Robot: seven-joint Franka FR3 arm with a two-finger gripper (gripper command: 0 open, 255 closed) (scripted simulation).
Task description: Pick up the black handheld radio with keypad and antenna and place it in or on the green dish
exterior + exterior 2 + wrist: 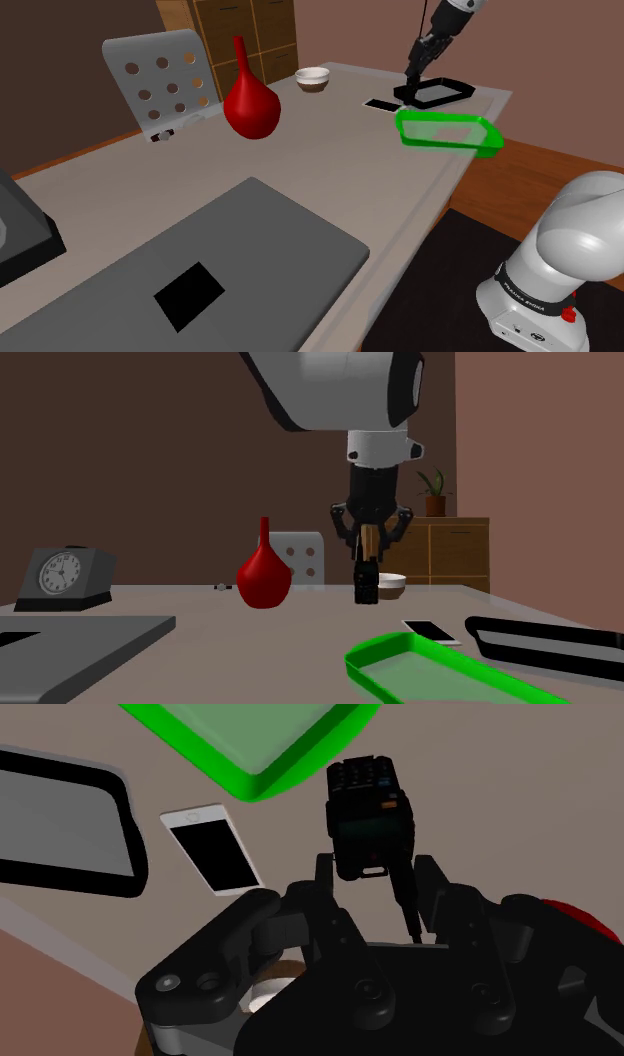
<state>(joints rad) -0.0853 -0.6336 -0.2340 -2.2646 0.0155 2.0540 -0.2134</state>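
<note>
My gripper (pixel 375 869) is shut on the black handheld radio (pixel 367 814), clasping it near its antenna end so that the keypad body points away from the hand. In the second exterior view the radio (pixel 365 583) hangs upright under the gripper (pixel 366 557), above the table. The green dish (pixel 405 130) lies near the table's edge, and the gripper (pixel 411 88) hovers just behind it, over bare table. The dish's rim (pixel 260 779) lies just beyond the radio, off to one side. The dish (pixel 400 650) holds nothing.
A black tray (pixel 437 93) and a smartphone (pixel 380 104) lie beside the dish. A red vase (pixel 250 103), a white bowl (pixel 313 79) and a perforated grey panel (pixel 160 80) stand farther back. A grey slab (pixel 200 280) and a clock (pixel 65 574) sit near the shoulder view's lower left.
</note>
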